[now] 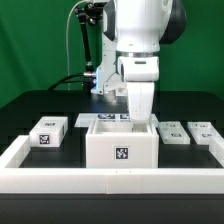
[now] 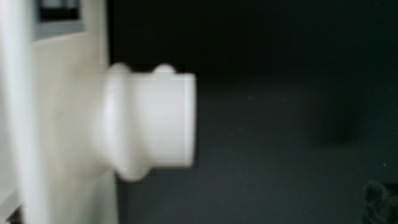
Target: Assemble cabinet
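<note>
Three small tagged blocks lay on the desk (image 1: pixel 30 104): first block (image 1: pixel 47 131) toward the exterior view's left edge | cabinet (image 1: pixel 121 147) stood mid-desk just behind the front-edge rail (image 1: pixel 110 181), tag facing front | gripper (image 1: pixel 141 116) hung over its open top, fingers hidden, open or closed could not be told | second block (image 1: pixel 173 133), third block (image 1: pixel 203 131) toward the exterior view's right edge

One cabinet (image 1: pixel 120 146) and three small tagged blocks (image 1: pixel 48 132) (image 1: pixel 172 133) (image 1: pixel 203 131).
</note>
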Tool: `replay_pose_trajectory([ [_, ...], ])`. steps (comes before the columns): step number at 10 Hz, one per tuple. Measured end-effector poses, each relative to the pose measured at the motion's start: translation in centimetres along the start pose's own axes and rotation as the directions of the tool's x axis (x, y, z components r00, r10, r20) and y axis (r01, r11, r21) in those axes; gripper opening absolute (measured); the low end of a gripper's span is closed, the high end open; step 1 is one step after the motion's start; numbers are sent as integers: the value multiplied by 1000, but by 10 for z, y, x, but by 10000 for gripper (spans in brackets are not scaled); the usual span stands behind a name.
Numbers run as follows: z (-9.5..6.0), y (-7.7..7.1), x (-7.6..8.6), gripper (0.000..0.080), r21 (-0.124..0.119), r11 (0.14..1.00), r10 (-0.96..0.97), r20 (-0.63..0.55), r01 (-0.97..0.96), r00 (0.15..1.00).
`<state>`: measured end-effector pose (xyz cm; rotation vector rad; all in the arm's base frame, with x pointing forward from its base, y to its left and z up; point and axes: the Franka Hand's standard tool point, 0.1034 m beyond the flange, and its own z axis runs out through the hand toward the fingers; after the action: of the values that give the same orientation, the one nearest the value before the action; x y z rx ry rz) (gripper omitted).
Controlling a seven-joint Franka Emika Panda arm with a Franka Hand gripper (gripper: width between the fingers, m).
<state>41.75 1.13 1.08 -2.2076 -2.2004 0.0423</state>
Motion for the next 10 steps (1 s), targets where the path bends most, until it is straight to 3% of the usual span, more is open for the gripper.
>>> replay_pose_trajectory([
  [2,1,0,4,798,0,999,45,-1,-45,999],
  [4,-8,7,8,559,-7,998,58,4,-58,998],
  [6,-5,5,7,242,-1,998,60,4,-60,998],
  [7,-5,5,7,242,-1,998,60,4,-60,998],
  [8,-5,5,7,72,-2,998,60,4,-60,998],
  [10,-6,5,7,36,-4,998,60,3,-60,998],
])
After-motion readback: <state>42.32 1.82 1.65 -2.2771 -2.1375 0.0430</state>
